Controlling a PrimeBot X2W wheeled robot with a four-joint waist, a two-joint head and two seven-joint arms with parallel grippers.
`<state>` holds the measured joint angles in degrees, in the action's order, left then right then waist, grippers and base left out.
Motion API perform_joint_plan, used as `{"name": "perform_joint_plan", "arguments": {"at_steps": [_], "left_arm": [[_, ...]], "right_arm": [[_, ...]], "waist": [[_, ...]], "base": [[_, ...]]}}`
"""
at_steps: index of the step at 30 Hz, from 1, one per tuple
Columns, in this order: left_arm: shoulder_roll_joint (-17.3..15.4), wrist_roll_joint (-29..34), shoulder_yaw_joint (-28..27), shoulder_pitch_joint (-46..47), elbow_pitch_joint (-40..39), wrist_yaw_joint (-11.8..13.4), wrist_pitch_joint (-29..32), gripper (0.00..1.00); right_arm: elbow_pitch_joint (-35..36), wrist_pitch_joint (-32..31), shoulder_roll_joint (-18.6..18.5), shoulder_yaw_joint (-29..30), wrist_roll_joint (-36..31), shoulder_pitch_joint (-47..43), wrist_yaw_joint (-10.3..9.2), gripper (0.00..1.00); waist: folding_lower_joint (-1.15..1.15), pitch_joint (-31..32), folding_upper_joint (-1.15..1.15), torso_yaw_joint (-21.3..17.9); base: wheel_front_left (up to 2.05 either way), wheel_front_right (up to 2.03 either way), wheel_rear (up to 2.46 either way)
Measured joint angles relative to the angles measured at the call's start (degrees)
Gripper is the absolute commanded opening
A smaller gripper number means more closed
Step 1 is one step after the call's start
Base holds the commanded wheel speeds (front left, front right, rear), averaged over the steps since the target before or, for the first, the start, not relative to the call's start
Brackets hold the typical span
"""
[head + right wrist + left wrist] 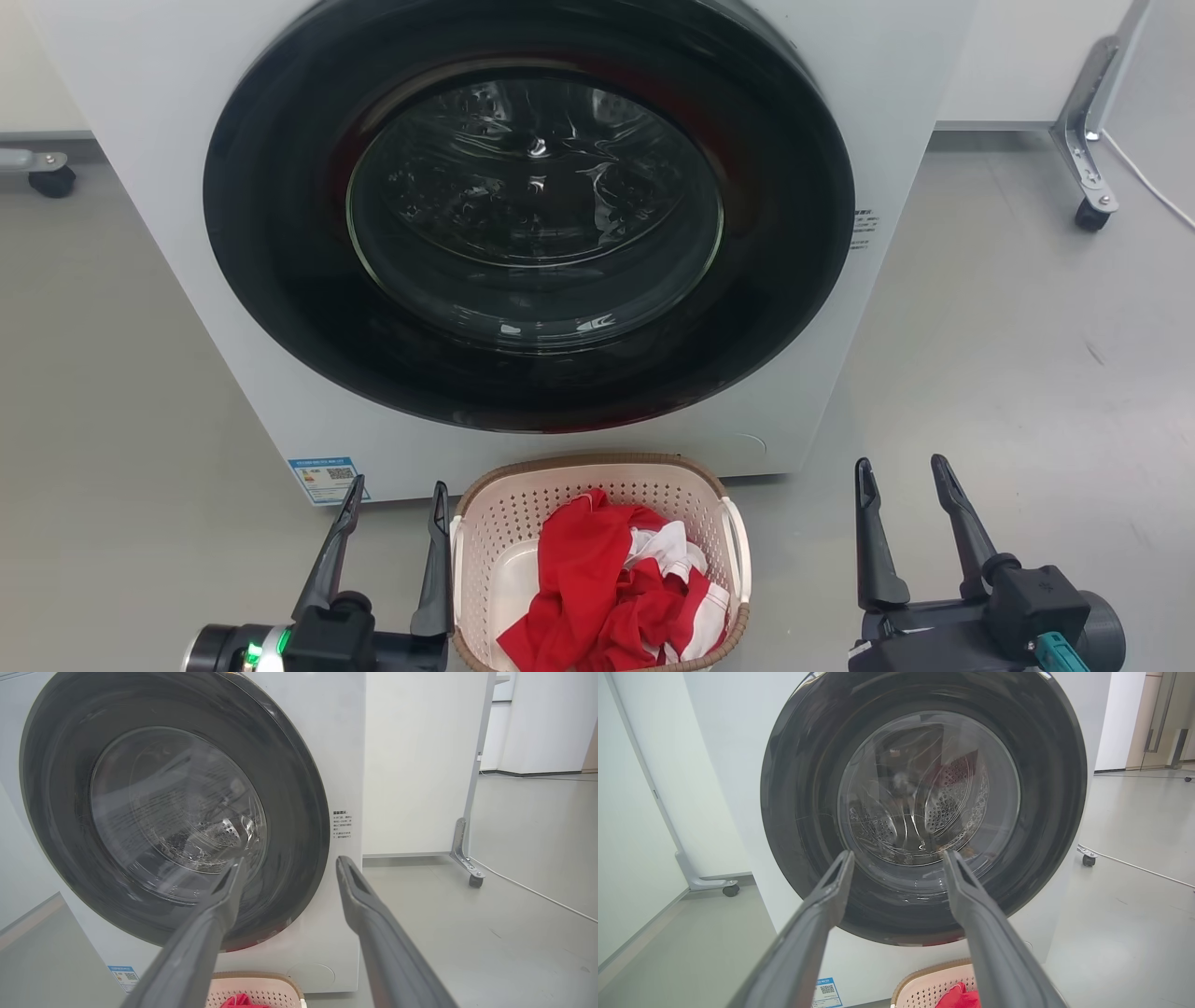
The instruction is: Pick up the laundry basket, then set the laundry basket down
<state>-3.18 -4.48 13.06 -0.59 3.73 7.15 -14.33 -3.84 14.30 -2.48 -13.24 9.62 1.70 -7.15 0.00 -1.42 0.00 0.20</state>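
Observation:
The laundry basket [523, 523], cream with perforated walls and a brown woven-look rim, stands on the floor against the washing machine's front, holding red and white clothes [616, 588]. My left gripper [397, 495] is open just left of the basket, its inner finger close to the white side handle. Open too, my right gripper [901, 476] hovers well to the basket's right, apart from it. The left wrist view catches the basket's rim [924, 975] low between my left gripper's [899, 858] fingers. The right wrist view has the basket [257, 989] at the bottom edge, beside my right gripper [289, 865].
A white front-loading washing machine [168, 187] with a large dark round door [532, 215] rises right behind the basket. Wheeled metal frame legs [1088, 140] stand at the back right, another caster [51, 177] at the back left. Grey floor spreads on both sides.

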Motion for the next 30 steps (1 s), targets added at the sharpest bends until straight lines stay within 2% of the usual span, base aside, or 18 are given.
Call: {"name": "perform_joint_plan", "arguments": {"at_steps": [21, 30], "left_arm": [[0.07, -1.08, -0.73, -0.02, -0.45, 0.00, 0.00, 1.00], [0.08, -1.45, -1.18, -0.61, -2.20, 0.00, -0.23, 1.00]], "right_arm": [[0.79, 0.00, -0.01, 0.08, -0.87, 0.00, 0.00, 1.00], [1.92, 0.25, -0.01, 0.44, -1.10, 0.05, 0.00, 1.00]], "waist": [[0.00, -0.57, 0.00, -0.02], [0.00, -3.33, 0.00, -0.02]], "base": [[0.00, 0.00, 0.00], [0.00, 0.00, 0.00]]}}
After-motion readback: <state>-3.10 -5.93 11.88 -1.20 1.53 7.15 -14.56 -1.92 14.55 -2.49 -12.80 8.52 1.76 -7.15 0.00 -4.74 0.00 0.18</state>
